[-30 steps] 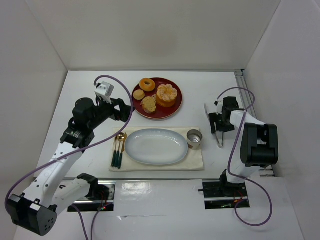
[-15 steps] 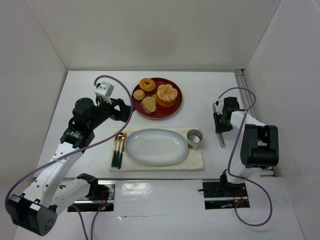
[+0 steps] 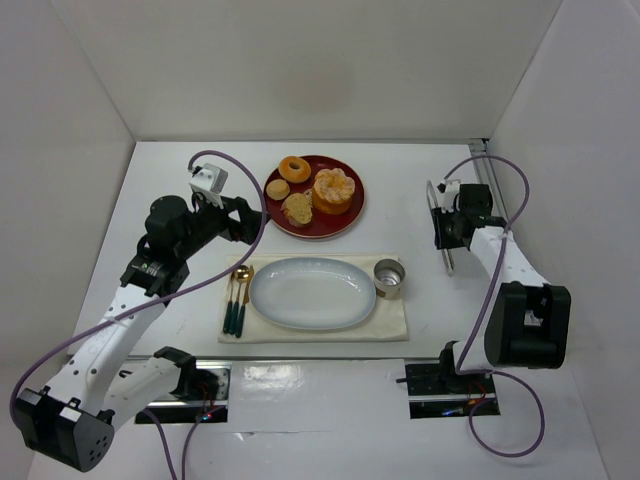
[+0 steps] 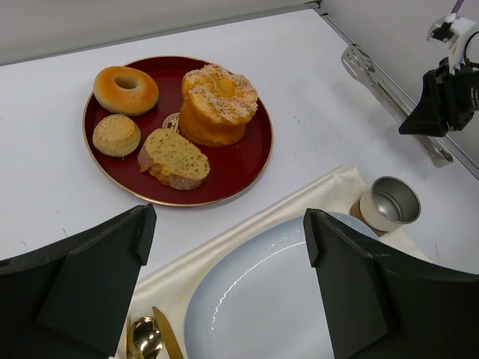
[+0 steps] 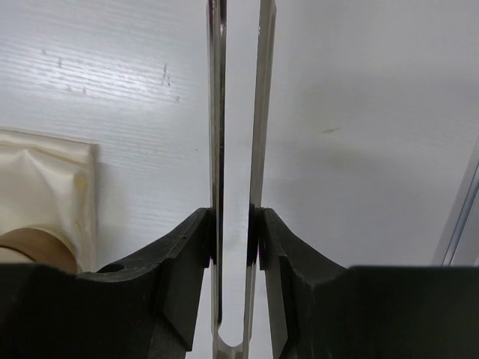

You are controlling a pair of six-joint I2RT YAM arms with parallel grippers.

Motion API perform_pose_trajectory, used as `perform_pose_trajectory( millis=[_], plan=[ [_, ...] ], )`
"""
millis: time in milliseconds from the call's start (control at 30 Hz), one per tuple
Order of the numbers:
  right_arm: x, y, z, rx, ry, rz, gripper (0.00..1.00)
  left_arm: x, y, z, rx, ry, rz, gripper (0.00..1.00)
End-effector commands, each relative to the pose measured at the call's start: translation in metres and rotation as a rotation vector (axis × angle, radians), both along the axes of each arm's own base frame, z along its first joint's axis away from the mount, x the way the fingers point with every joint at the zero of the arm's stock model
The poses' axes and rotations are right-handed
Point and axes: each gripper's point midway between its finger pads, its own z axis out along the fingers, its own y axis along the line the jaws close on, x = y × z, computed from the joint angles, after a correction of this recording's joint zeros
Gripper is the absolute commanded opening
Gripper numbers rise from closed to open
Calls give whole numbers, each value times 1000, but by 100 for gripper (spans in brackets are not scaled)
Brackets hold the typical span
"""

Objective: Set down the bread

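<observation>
In the right pincer (image 5: 233,224), metal tongs (image 5: 216,112).

Stretches the left arm up from the near-left corner, elbow bent, forearm angled inward toward the middle. Holds the left gripper (image 4: 228,224) wide open, black fingers (image 4: 97,277) far apart, nothing between them. Folds the right arm along the right side, forearm leaning inward. Pinches metal tongs (image 5: 217,112) in the right gripper (image 5: 233,224), jaws nearly together. Wrist apparently pitched downward, hard to judge from above.
</observation>
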Motion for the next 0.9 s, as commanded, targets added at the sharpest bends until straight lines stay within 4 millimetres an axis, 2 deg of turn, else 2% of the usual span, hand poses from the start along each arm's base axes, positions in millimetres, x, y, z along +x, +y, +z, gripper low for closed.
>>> perform_pose_trajectory(
  millis=[0,33,133,233,600,733,767,867],
  plan=[
    [23,6,50,21,-140,53,42,-1,-4,15,-22,-58,-15,100],
    [28,10,61,37,-164,69,42,-1,-4,15,-22,-58,-15,100],
    [34,15,77,58,-191,92,45,-1,-4,15,-22,-58,-15,100],
    [36,19,88,76,-205,110,45,-1,-4,15,-22,-58,-15,100],
    [34,29,107,105,-240,156,48,1,-4,12,-19,-49,-15,100],
    [36,35,123,128,-273,186,48,1,-4,12,-19,-49,-15,100],
    [37,40,134,142,-302,207,48,1,-4,12,-19,-49,-15,100],
    [38,51,152,168,-328,252,48,1,-4,12,-19,-49,-15,100]
  ],
)
